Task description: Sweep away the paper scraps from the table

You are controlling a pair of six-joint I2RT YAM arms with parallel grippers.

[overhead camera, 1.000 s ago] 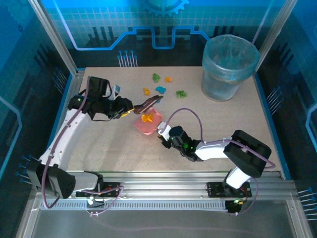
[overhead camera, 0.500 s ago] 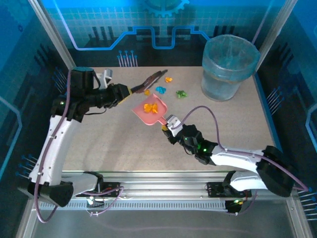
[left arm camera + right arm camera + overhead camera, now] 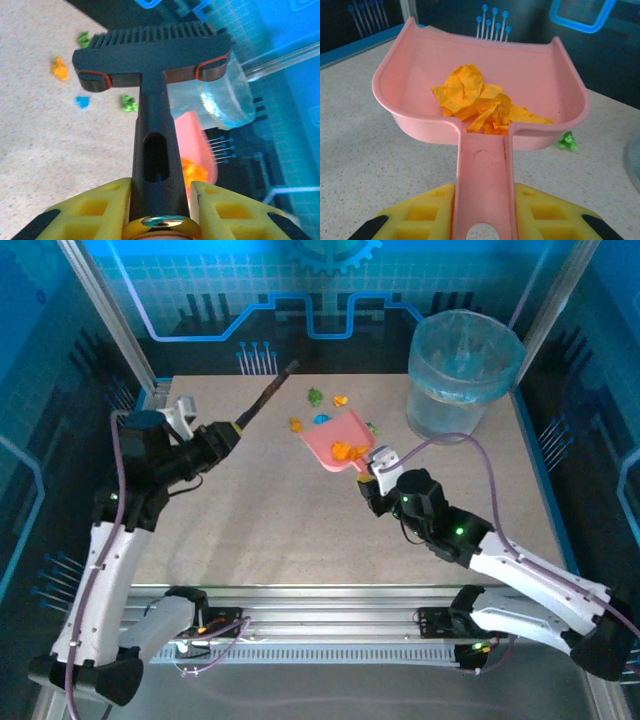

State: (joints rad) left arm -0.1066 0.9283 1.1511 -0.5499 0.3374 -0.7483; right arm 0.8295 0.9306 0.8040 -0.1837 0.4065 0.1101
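My left gripper is shut on the handle of a dark brush, which is lifted and points toward the far side. My right gripper is shut on the handle of the pink dustpan, held tilted above the table. Crumpled orange paper scraps lie inside the pan. More scraps rest on the table beyond it: green, orange, orange, blue and green.
A translucent blue bin stands at the far right corner, just right of the dustpan. The table's metal frame runs along its edges.
My right arm has carried the dustpan with the orange scraps up and to the right, toward the bin. My left arm has swung the brush off the table, up and back to the left.
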